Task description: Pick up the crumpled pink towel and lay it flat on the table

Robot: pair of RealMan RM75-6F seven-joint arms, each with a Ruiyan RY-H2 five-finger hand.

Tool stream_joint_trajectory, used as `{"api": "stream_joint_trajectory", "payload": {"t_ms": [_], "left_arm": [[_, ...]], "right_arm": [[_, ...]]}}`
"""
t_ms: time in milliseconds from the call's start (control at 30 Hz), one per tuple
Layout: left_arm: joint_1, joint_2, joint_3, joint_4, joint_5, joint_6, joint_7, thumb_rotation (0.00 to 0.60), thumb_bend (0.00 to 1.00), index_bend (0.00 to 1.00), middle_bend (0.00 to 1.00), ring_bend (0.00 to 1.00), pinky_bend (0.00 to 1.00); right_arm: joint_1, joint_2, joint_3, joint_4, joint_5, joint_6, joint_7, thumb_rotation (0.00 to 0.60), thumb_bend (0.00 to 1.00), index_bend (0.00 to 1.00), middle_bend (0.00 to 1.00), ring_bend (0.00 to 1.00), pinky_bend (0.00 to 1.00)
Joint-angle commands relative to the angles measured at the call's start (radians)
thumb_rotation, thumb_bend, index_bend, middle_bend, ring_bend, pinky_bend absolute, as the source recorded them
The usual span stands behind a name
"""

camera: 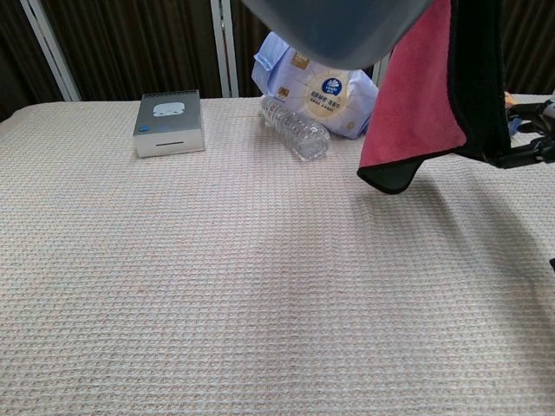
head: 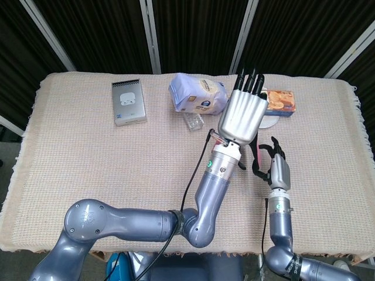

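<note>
Up above the desk (camera: 217, 286), the pink towel (camera: 416, 104) hangs clear of the cloth, its dark-edged lower corner dangling free in the chest view. From the head view only a thin strip of it shows beside the right hand (head: 275, 161), which seems to pinch it, though the grip itself is hard to make out. Left hand (head: 243, 114) is raised with its fingers straight and together, holding up the towel. Behind sit a grey box (head: 129, 102), a blue-white pack (head: 196, 93), a clear bottle (camera: 295, 128) lying on its side, and an orange box (head: 281, 100).
</note>
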Motion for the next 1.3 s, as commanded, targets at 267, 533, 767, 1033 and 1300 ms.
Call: {"api": "stream_joint_trajectory", "payload": {"t_ms": [267, 533, 767, 1033, 1300], "left_arm": [[0.005, -0.001, 0.01, 0.003, 0.002, -0.004, -0.007, 0.6, 0.68, 0.6, 0.16, 0.0, 0.02], [0.014, 0.001, 0.02, -0.008, 0.003, -0.008, -0.013, 0.6, 0.68, 0.6, 0.16, 0.0, 0.02], [0.043, 0.008, 0.047, -0.033, 0.01, -0.007, -0.021, 0.6, 0.68, 0.6, 0.16, 0.0, 0.02], [0.098, 0.034, 0.068, -0.08, 0.029, -0.007, -0.067, 0.6, 0.68, 0.61, 0.16, 0.0, 0.02], [0.141, 0.061, 0.085, -0.119, 0.043, -0.007, -0.092, 0.6, 0.68, 0.61, 0.16, 0.0, 0.02]], "right_arm": [[-0.013, 0.005, -0.004, 0.003, -0.019, -0.004, 0.023, 0.6, 0.65, 0.48, 0.0, 0.0, 0.0], [-0.018, 0.019, -0.011, -0.009, -0.031, -0.019, 0.029, 0.6, 0.66, 0.57, 0.05, 0.0, 0.0], [-0.025, 0.038, -0.017, -0.029, -0.051, -0.025, 0.037, 0.6, 0.69, 0.58, 0.06, 0.0, 0.0], [-0.03, 0.058, -0.022, -0.052, -0.068, -0.029, 0.04, 0.6, 0.7, 0.61, 0.08, 0.0, 0.0], [-0.033, 0.055, -0.03, -0.06, -0.091, -0.015, 0.041, 0.6, 0.7, 0.62, 0.09, 0.0, 0.0]]}}
